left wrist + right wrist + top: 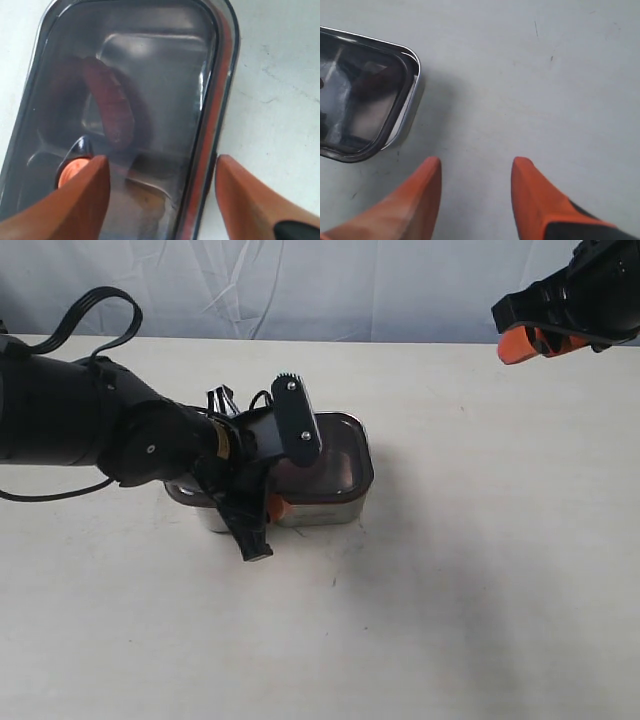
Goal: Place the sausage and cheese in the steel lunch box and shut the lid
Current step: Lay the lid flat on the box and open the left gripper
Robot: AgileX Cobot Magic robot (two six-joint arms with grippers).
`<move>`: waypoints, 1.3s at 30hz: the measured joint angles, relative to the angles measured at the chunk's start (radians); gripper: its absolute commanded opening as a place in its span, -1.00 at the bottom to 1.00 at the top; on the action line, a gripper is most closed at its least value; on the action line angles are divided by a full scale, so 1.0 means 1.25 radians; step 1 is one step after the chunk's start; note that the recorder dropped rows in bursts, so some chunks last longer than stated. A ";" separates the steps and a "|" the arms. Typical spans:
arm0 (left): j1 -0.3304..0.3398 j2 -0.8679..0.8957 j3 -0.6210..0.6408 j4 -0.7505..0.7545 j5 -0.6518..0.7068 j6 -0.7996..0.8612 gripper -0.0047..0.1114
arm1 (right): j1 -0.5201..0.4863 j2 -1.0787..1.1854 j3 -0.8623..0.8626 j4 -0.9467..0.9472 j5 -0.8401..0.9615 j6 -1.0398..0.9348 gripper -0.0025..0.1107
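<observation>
currently the lid [165, 55] sits on the steel lunch box [325, 514] on the bench [480, 580]; the sausage [112, 107] shows dimly through it, and the cheese cannot be made out. the left tool [160, 162], spread apart, straddles the lid's edge, its arm [100, 425] hiding half the box. the right tool [476, 162], also spread, hangs beside the box.

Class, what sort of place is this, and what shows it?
Likely a robot lab bench: bare white table, draped pale backdrop, robot arm over the steel lunch box.
</observation>
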 measured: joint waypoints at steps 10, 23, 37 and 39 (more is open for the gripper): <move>0.000 0.008 -0.001 0.013 -0.015 0.000 0.09 | 0.000 0.000 0.000 0.000 0.006 0.000 -0.19; 0.000 -0.071 -0.002 0.006 0.066 0.000 0.09 | 0.000 0.000 0.000 0.000 0.019 0.000 -0.19; 0.000 -0.185 -0.003 0.079 0.231 -0.149 -0.91 | 0.000 0.000 0.000 0.000 0.021 0.000 -0.19; 0.000 -0.206 -0.003 0.168 0.265 -0.259 -0.91 | 0.000 0.000 0.000 0.000 0.021 0.000 -0.19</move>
